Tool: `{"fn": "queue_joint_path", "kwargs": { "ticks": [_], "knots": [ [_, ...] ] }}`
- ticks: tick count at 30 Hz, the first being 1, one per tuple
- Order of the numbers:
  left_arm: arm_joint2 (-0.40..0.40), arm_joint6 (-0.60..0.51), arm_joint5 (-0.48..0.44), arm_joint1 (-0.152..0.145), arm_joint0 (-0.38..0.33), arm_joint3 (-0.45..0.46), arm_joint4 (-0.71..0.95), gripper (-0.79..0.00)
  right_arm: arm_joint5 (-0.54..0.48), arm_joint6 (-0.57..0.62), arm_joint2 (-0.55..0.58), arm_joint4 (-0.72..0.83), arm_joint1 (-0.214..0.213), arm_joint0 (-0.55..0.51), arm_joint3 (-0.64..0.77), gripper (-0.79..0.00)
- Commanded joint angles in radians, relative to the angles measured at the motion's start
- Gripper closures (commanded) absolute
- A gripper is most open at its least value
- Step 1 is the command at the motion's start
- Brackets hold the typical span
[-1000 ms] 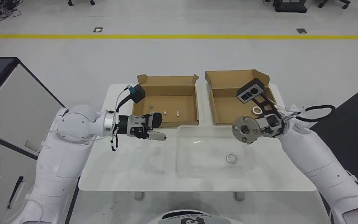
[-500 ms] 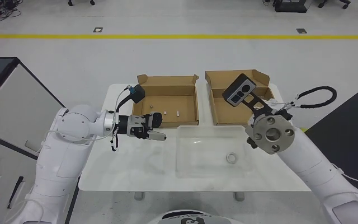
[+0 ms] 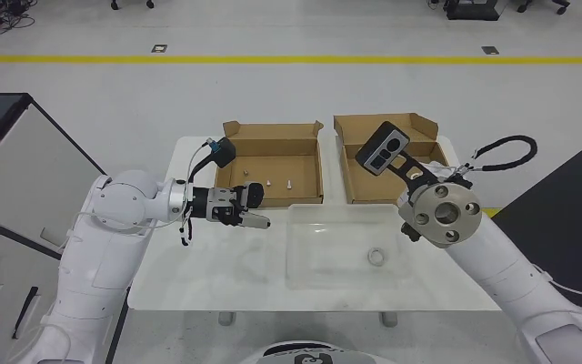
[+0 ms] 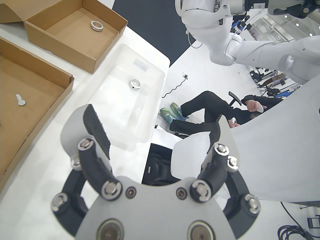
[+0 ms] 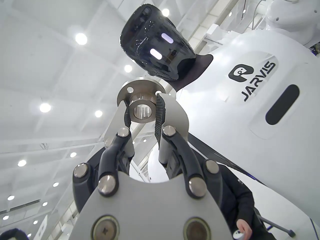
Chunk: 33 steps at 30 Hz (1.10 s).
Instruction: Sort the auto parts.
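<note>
Gripping a flange (image 5: 140, 87) by its hub with the right gripper (image 5: 143, 107), fingers (image 5: 160, 116) pressed against either side of the hub. Holding it raised well above the table (image 3: 182, 273), near the front right corner of the right box (image 3: 364, 173), with the round face and its bolt holes turned up toward the top camera.

Hovering with the left gripper (image 3: 259, 207) spread wide and empty, well above the table, just beside the left end of the tray (image 3: 305, 268) and in front of the left box (image 3: 273, 150).

With one ring (image 3: 375, 257) lying flat in the tray, toward its right half. With a second ring (image 4: 97, 25) flat on the floor of the right box, as seen from the left wrist. With three small bolts (image 3: 270, 178) scattered on the floor of the left box, each apart from the others.

Standing side by side along the far part of the table, both boxes with flaps open, just behind the tray; impossible to tell whether touching its far wall.
</note>
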State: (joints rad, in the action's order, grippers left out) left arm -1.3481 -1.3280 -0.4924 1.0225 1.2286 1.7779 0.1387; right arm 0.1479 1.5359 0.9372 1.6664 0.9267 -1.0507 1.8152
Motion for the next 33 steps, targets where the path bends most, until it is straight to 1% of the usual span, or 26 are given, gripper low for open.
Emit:
{"fn": "queue_joint_path", "kwargs": {
  "ticks": [1, 27, 28, 29, 33],
  "knots": [
    [0.000, 0.000, 0.000, 0.000, 0.000, 0.000, 0.000, -0.785, 0.000, 0.000, 0.000, 0.000, 0.000, 0.000, 0.000, 0.000],
    [0.000, 0.000, 0.000, 0.000, 0.000, 0.000, 0.000, -0.785, 0.000, 0.000, 0.000, 0.000, 0.000, 0.000, 0.000, 0.000],
    [0.000, 0.000, 0.000, 0.000, 0.000, 0.000, 0.000, -0.785, 0.000, 0.000, 0.000, 0.000, 0.000, 0.000, 0.000, -0.015],
    [0.000, 0.000, 0.000, 0.000, 0.000, 0.000, 0.000, -0.785, -0.001, -0.008, 0.001, 0.000, 0.000, -0.002, 0.001, 0.000],
    [0.000, 0.000, 0.000, 0.000, 0.000, 0.000, 0.000, -0.785, 0.005, -0.053, 0.014, 0.071, 0.010, -0.039, 0.024, 0.000]
  ]
}}
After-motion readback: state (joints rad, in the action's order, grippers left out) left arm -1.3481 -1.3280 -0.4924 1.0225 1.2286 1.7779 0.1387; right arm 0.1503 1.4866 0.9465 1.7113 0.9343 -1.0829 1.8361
